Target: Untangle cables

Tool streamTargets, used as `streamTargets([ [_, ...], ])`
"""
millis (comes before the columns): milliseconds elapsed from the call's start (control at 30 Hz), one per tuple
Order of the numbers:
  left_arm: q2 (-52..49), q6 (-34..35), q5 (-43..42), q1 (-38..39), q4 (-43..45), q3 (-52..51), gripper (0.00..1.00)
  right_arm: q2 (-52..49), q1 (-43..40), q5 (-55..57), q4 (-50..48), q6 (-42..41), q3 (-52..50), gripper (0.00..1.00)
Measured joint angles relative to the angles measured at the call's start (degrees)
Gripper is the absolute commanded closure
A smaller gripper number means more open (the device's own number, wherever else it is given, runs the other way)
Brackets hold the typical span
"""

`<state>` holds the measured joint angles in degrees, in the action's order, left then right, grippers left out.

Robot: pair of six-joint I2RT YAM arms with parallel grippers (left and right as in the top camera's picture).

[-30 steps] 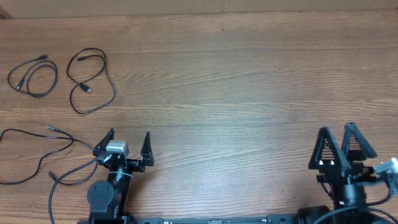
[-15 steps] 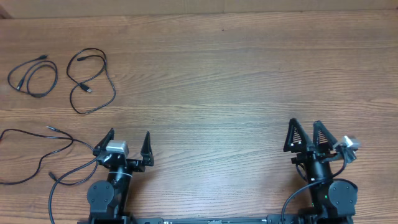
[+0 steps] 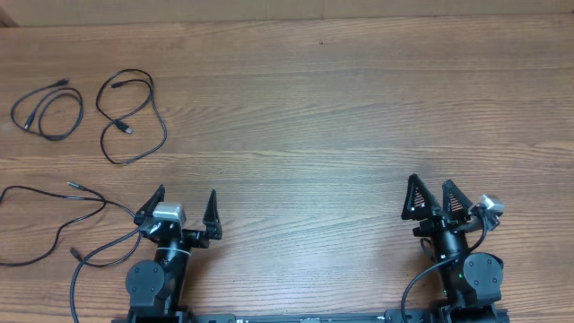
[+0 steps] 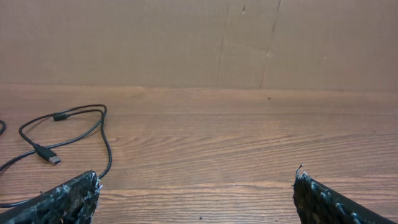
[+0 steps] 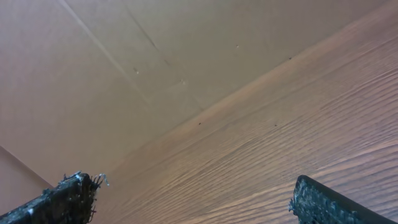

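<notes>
The left gripper (image 3: 186, 199) had its jaws spread wide and held nothing. The right gripper (image 3: 431, 190) also had its jaws apart and empty. All three cables lay on the table (image 3: 314, 108), well apart from the right gripper. The nearest cable (image 3: 90, 196) ran up to the left gripper's outer finger; contact could not be confirmed. The looped cable (image 3: 163, 130) lay ahead and outboard of that gripper. The coiled cable (image 3: 54, 137) lay farther outboard.
</notes>
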<state>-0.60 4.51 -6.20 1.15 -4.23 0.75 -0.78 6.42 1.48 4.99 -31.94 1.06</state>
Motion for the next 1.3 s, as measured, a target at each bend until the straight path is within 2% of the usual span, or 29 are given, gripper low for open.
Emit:
streamTargets([
  [400, 0.0, 0.0, 0.0, 0.0, 0.0, 0.0, 0.0, 0.0, 0.0, 0.0, 0.1, 1.1, 0.0, 0.0],
  [533, 0.0, 0.0, 0.0, 0.0, 0.0, 0.0, 0.0, 0.0, 0.0, -0.6, 0.2, 9.6, 0.0, 0.0],
  [733, 0.0, 0.0, 0.0, 0.0, 0.0, 0.0, 0.01, 0.0, 0.0, -1.1, 0.2, 28.4, 0.0, 0.0],
  [833, 0.0, 0.0, 0.0, 0.0, 0.0, 0.0, 0.0, 0.0, 0.0, -1.0, 0.2, 35.2, 0.0, 0.0],
  [1033, 0.0, 0.0, 0.0, 0.0, 0.0, 0.0, 0.0, 0.0, 0.0, -1.1, 0.2, 40.6, 0.0, 0.0],
  [1300, 0.0, 0.0, 0.0, 0.0, 0.0, 0.0, 0.0, 0.0, 0.0, -1.0, 0.2, 42.2, 0.0, 0.0],
])
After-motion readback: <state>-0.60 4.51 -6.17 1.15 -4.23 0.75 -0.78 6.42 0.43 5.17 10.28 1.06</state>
